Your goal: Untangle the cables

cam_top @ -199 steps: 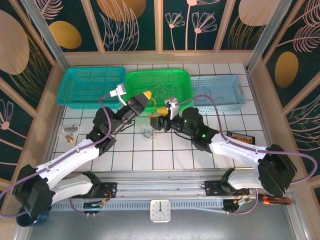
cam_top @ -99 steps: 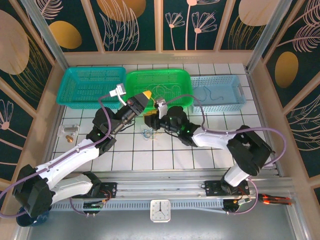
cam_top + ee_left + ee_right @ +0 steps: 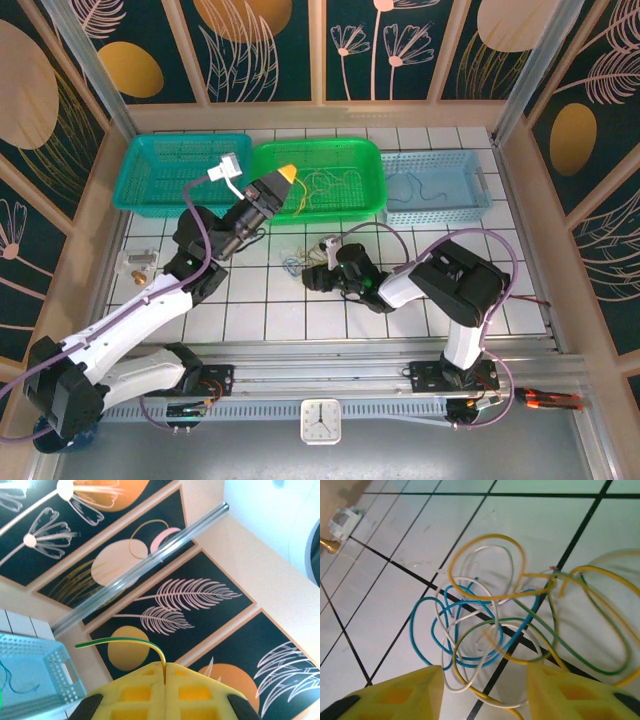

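Since a second earlier, the right gripper (image 3: 312, 274) had dropped straight down to the counter (image 3: 250, 320), its jaws parted just short of the tangled cables (image 3: 490, 615) lying loose on the white tiles. Meanwhile the left gripper (image 3: 164, 666) had risen above the green basket (image 3: 316, 143), clamped shut on one yellow-green cable (image 3: 125, 641) that arched free
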### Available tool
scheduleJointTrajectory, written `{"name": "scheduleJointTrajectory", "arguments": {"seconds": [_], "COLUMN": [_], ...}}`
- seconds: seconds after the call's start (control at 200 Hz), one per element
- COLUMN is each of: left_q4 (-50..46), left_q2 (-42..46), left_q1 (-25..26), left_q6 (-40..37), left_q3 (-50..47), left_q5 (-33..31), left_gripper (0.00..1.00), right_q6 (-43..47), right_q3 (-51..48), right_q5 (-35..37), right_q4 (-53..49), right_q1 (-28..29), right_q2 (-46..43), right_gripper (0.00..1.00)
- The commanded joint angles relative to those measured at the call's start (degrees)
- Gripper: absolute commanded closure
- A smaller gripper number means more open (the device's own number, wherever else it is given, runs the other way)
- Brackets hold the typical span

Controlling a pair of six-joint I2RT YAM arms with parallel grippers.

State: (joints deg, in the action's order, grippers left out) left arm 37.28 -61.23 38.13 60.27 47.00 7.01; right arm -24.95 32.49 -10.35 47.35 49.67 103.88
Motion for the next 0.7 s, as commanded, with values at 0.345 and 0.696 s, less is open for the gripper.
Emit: {"name": "scheduleJointTrajectory", "arguments": {"seconds": [0.345,0.696], "left_q4": [-15.5,-18.7], "left_q2": [-2.8,-20.8], "left_q1": [-21.6,-37.0], "left_q6": [-14.8,-21.6], "left_q3": [8.4,19.8], "left_q5": [0.2,0.3], "left_gripper": [1.0,1.0], "right_q6": [0.1,2.2], "right_q3": [0.0,2.6], "right_q5": [-0.8,-2.9], "right_q4": [-3.3,-12.4], "right_q1": [0.4,-1.1], "right_q2": [-11.0,-18.4], "right_gripper": [0.38,0.35]}}
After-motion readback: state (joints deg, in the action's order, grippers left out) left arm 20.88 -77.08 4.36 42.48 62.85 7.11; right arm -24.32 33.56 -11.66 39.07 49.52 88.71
